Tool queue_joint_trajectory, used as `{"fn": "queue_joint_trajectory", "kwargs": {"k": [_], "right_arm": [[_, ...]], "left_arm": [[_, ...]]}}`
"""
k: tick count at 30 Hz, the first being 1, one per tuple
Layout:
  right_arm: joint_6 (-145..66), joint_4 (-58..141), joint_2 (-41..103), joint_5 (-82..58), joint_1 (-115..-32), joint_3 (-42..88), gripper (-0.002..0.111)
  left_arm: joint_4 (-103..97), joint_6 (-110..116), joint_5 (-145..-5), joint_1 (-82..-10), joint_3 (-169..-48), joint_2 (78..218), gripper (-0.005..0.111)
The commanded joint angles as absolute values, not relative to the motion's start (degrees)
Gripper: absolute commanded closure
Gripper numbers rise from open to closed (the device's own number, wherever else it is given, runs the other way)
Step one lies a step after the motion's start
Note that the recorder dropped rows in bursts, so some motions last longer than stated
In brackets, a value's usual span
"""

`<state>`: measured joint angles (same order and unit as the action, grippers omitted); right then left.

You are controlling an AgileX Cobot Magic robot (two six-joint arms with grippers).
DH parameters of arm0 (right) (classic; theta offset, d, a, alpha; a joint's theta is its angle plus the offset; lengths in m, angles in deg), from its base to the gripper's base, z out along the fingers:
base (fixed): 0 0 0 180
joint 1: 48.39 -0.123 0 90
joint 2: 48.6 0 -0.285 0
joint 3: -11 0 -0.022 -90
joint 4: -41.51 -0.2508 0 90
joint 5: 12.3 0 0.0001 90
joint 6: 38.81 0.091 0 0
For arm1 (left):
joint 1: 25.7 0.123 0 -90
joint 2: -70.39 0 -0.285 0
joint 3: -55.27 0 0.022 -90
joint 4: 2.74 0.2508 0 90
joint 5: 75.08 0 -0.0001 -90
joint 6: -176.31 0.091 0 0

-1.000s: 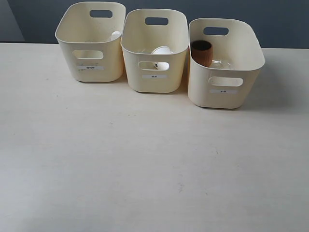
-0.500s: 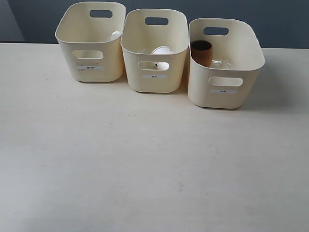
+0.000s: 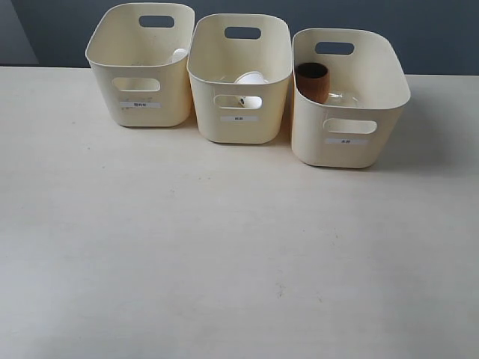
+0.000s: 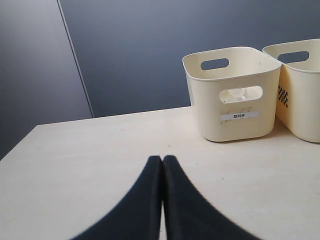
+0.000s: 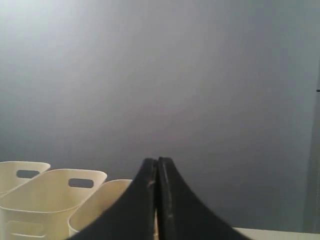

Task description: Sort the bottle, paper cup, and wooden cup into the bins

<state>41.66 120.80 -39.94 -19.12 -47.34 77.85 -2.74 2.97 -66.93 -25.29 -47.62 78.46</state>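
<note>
Three cream bins stand in a row at the back of the table. The left bin [image 3: 142,67] holds the bottle, of which only the white cap [image 3: 179,54] shows. The paper cup [image 3: 251,78] lies in the middle bin [image 3: 239,82]. The wooden cup [image 3: 313,81] leans inside the right bin [image 3: 348,101]. Neither arm appears in the exterior view. My left gripper [image 4: 162,159] is shut and empty above the table, short of the left bin [image 4: 232,95]. My right gripper [image 5: 157,161] is shut and empty, raised, with the bins [image 5: 50,197] below and beyond it.
A dark grey wall [image 3: 434,34] rises behind the table. The pale tabletop [image 3: 224,247] stretches in front of the bins. In the left wrist view a second bin [image 4: 300,90] stands beside the left one, and a wall seam [image 4: 75,60] runs down to the table's far edge.
</note>
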Motion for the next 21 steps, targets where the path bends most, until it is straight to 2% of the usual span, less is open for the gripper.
{"fn": "queue_joint_trajectory", "kwargs": {"k": [1,6,12,21], "right_arm": [[41.7,120.9,-40.8,-22.6,-44.4,79.4,0.109],[41.9,120.9,-40.8,-27.8,-44.4,79.4,0.109],[43.0,120.0,-40.8,-27.6,-44.4,80.6,0.109],[16.0,91.0,-40.8,-27.3,-44.4,87.4,0.109]], "left_arm": [[-2.7,2.9,-67.3,-25.3,-47.5,78.2,0.107],[-2.7,2.9,-67.3,-25.3,-47.5,78.2,0.107],[-2.7,2.9,-67.3,-25.3,-47.5,78.2,0.107],[-2.7,2.9,-67.3,-25.3,-47.5,78.2,0.107]]}}
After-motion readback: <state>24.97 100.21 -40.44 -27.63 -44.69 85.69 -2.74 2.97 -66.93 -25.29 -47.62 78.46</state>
